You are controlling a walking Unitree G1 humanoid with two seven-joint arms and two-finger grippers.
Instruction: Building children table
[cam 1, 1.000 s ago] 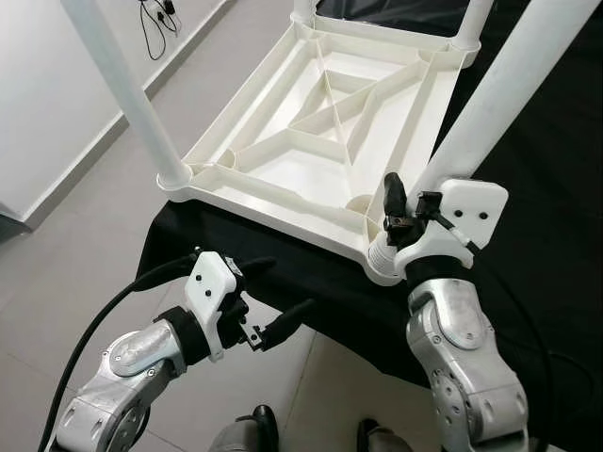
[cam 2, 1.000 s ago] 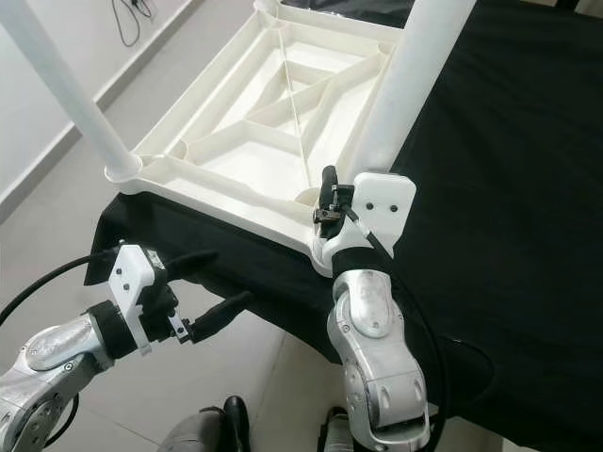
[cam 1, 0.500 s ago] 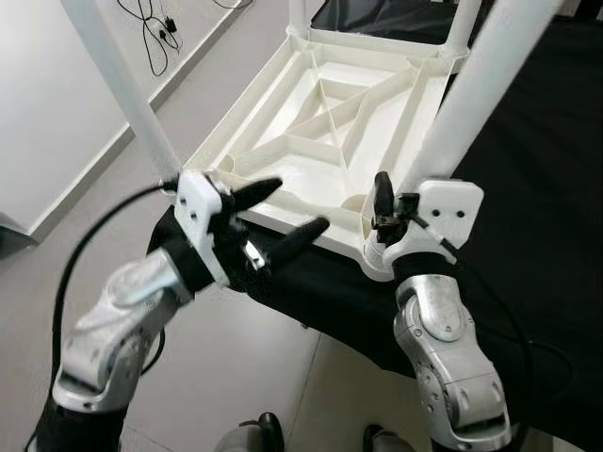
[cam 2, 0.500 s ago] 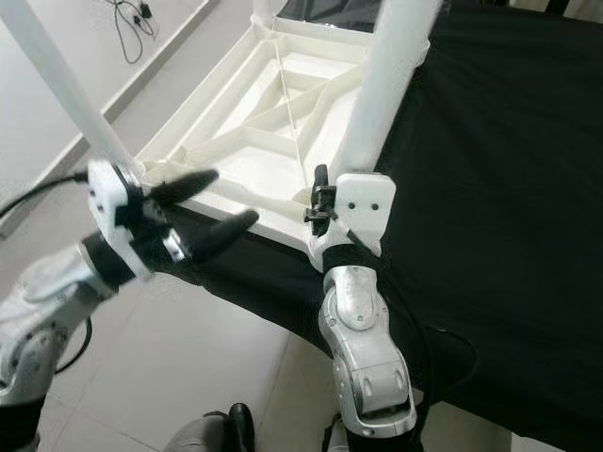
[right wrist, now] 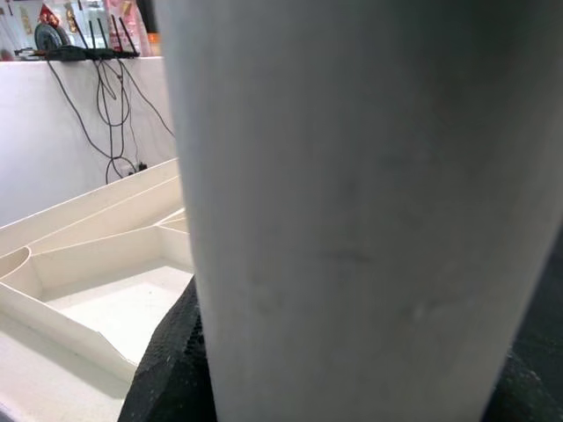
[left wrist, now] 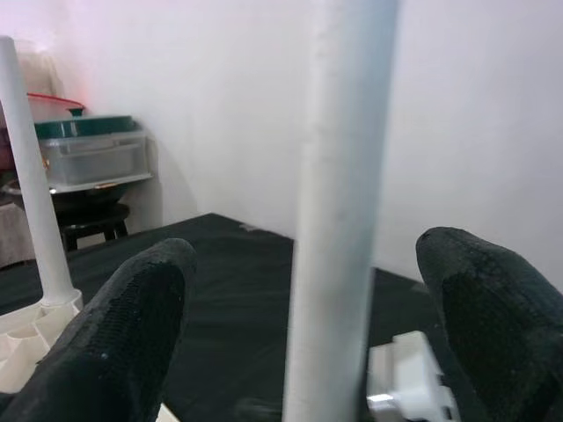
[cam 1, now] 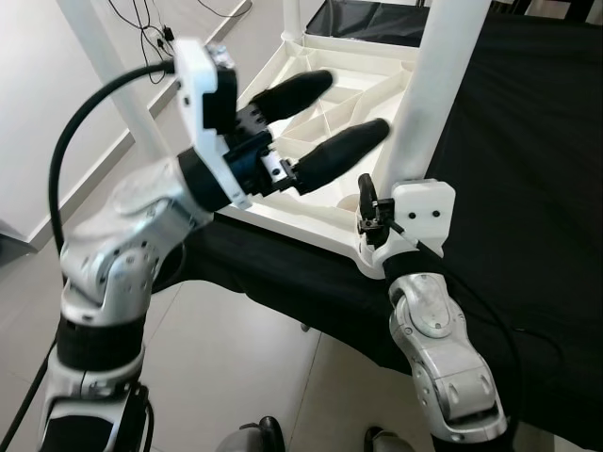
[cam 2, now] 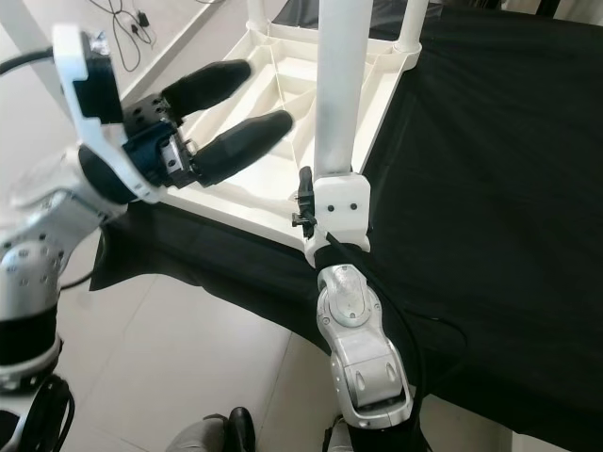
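Rising from below the cloth edge, the left gripper (cam 1: 325, 118), fingers spread, had neared the white plastic leg (cam 2: 336, 89) clamped by the right gripper (cam 1: 369, 215) on the upturned white tabletop (cam 1: 330, 231), probably to steady it.

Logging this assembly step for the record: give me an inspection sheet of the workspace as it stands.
Surface: black cloth over the work surface.
Job's things: white tabletop upside down, ribbed underside up; legs stand in its corners, near leg upright.
Clutter: nothing seen.
Grippers: left claw open, raised above the tabletop, facing the near leg; right claw shut on the near leg's base.
Cables: black cable on left arm; cords by the wall.
Surroundings: tiled floor, white wall.
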